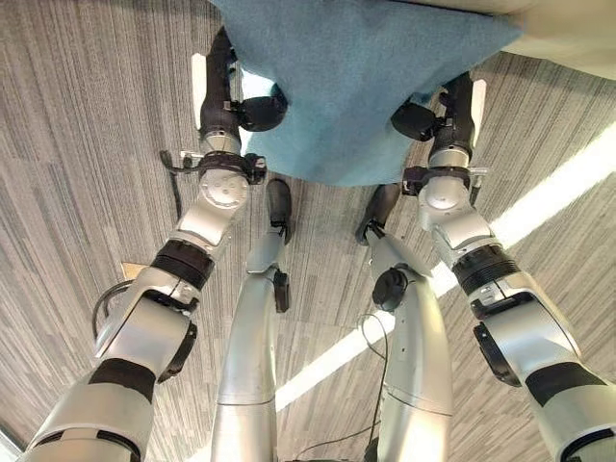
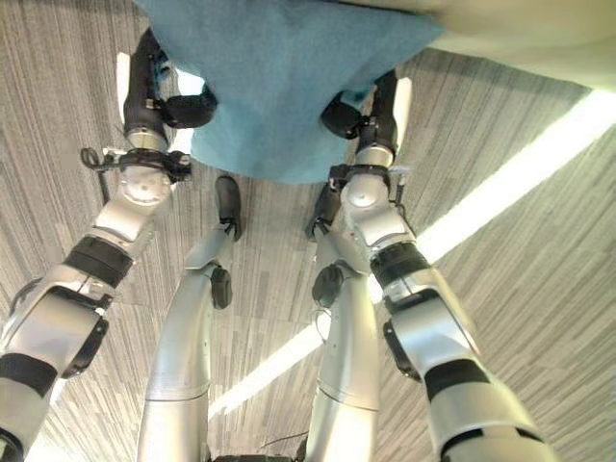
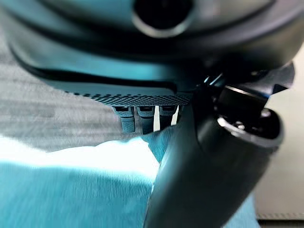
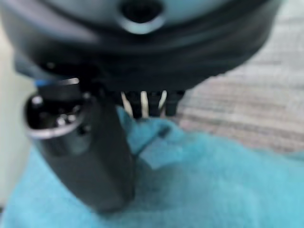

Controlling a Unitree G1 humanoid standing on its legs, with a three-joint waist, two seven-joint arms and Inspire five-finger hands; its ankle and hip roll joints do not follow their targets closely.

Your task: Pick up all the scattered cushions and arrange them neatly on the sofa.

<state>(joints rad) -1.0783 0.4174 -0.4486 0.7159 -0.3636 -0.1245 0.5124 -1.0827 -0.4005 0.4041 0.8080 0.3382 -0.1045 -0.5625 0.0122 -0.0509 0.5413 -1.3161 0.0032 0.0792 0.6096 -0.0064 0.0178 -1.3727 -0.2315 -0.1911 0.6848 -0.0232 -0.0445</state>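
Teal cushion (image 1: 356, 87) between both robot hands

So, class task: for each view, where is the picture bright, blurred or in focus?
Left eye view: a bright light strip crosses the sharp carpet. Left wrist view: the left hand and teal cushion are blurred, with a bright patch on the cushion. Right wrist view: the right hand looks soft.

Silver-grey arms, black joint bands, seemingly dark hands (image 1: 258, 109).
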